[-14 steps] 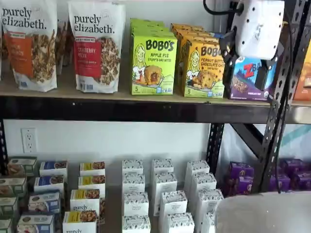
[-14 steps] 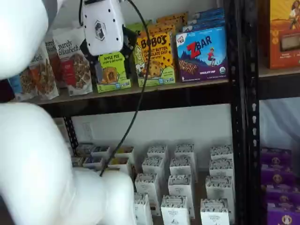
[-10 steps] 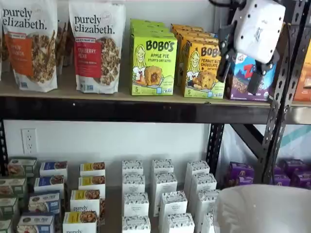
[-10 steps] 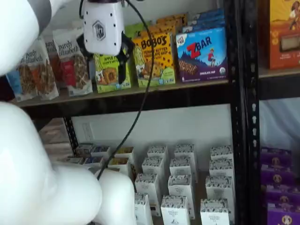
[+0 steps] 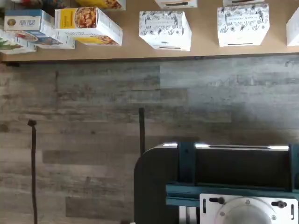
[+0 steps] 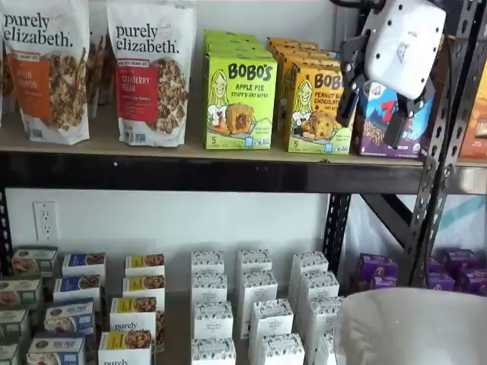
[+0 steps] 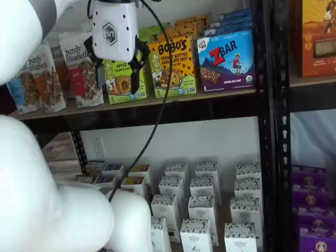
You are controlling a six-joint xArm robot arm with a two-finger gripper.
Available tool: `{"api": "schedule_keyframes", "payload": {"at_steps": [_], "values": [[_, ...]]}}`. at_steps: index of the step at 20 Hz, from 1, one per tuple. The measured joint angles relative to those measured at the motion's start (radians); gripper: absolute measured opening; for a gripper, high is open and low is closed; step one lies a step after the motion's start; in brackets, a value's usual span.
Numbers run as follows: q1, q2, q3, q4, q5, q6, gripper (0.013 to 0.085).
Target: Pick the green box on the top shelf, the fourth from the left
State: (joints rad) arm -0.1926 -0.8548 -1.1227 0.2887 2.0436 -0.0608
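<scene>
we find the green box (image 6: 240,100) standing upright at the front edge of the top shelf (image 6: 190,171), face outward, marked bobo's apple pie. just beside it on one side stands the yellow-orange bobo's carton (image 6: 316,109), and beyond that the blue zbar carton (image 7: 226,61); on its other side stand the purely elizabeth pouches (image 6: 151,72). more green cartons line up behind it toward the back edge of the shelf.

the end effector (image 6: 371,106) hangs in front of the shelf, its white body tilted. its two black fingers point downward with a plain wide gap between them, and we see nothing held. in a shelf view it appears before the zbar carton; in a shelf view (image 7: 117,77) it appears before the upper part of the green box. we cannot tell from these how near the fingers are to the carton.

the wrist view shows grey plank flooring (image 5: 93,140) and small white patterned boxes (image 5: 164,29) on a tan lower board. the green box does not appear there.
</scene>
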Motion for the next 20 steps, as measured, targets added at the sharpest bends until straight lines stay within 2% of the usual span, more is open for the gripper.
{"api": "schedule_keyframes", "payload": {"at_steps": [7,14,20], "values": [[0.015,-0.006,0.003,-0.014,-0.017,0.004,0.0850],[0.080,-0.030,0.020,-0.078,-0.072,0.033,0.0850],[0.105,-0.059,0.047,-0.081,-0.122,0.050,0.0850]]}}
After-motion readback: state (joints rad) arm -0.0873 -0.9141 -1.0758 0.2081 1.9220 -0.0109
